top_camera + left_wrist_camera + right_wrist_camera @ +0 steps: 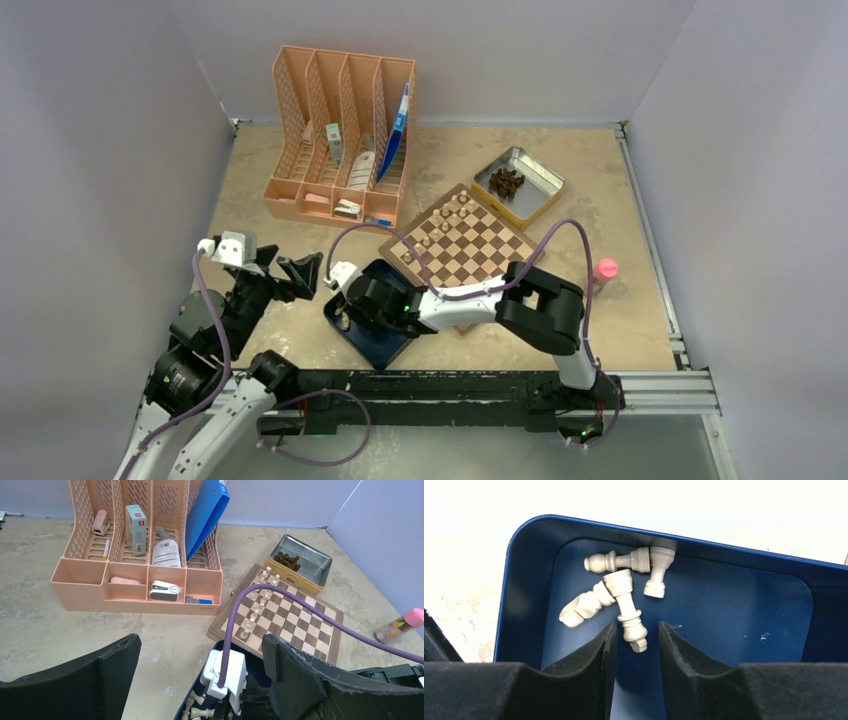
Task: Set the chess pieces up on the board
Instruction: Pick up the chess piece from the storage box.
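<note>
The board [470, 245] lies mid-table with several pale chess pieces [445, 215] standing along its far-left side, also seen in the left wrist view as chess pieces [255, 612] on the board [300, 620]. More pale pieces lie flat in a dark blue tray [524, 580]. My right gripper [636, 627] is down inside this tray, open narrowly, with the head of one lying piece [633, 625] between its fingertips and a gap on the right side. My left gripper [200, 642] hangs wide open and empty, just left of the tray [375, 345].
A peach desk organiser [340, 140] stands at the back left. A metal tin [518, 185] with dark pieces sits behind the board. A pink-capped item [606, 268] lies to the right. A purple cable [280, 592] arches over the board.
</note>
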`<act>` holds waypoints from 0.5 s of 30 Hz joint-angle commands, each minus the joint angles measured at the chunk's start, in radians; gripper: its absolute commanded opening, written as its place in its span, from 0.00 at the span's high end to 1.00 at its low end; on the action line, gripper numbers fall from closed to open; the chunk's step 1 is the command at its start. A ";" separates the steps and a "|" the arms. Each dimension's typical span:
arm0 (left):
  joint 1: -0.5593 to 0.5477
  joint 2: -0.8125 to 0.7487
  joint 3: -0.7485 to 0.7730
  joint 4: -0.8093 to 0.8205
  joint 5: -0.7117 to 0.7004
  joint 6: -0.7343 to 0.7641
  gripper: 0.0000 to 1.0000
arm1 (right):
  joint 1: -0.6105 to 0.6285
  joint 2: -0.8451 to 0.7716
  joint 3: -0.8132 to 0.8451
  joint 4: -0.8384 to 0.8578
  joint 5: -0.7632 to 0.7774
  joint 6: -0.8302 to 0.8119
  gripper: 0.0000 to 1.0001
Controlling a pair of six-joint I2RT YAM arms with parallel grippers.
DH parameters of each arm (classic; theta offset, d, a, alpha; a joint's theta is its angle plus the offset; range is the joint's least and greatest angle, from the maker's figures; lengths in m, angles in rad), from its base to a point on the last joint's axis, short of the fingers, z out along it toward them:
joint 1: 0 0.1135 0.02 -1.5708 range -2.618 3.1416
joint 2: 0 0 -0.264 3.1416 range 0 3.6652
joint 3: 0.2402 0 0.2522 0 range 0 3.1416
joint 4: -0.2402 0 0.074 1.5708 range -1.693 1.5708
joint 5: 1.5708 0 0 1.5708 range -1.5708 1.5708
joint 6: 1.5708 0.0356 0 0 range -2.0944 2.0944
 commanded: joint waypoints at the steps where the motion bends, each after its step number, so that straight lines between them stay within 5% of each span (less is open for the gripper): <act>1: 0.003 0.000 0.000 0.037 -0.003 -0.002 0.09 | 0.011 0.018 0.024 0.003 0.037 -0.023 0.64; 9: 0.002 0.008 -0.005 0.043 0.010 0.001 0.10 | 0.010 -0.057 0.006 -0.026 0.027 0.021 0.88; 15: 0.003 0.016 -0.010 0.050 0.030 0.002 0.10 | 0.011 -0.195 -0.032 -0.067 -0.042 0.074 0.92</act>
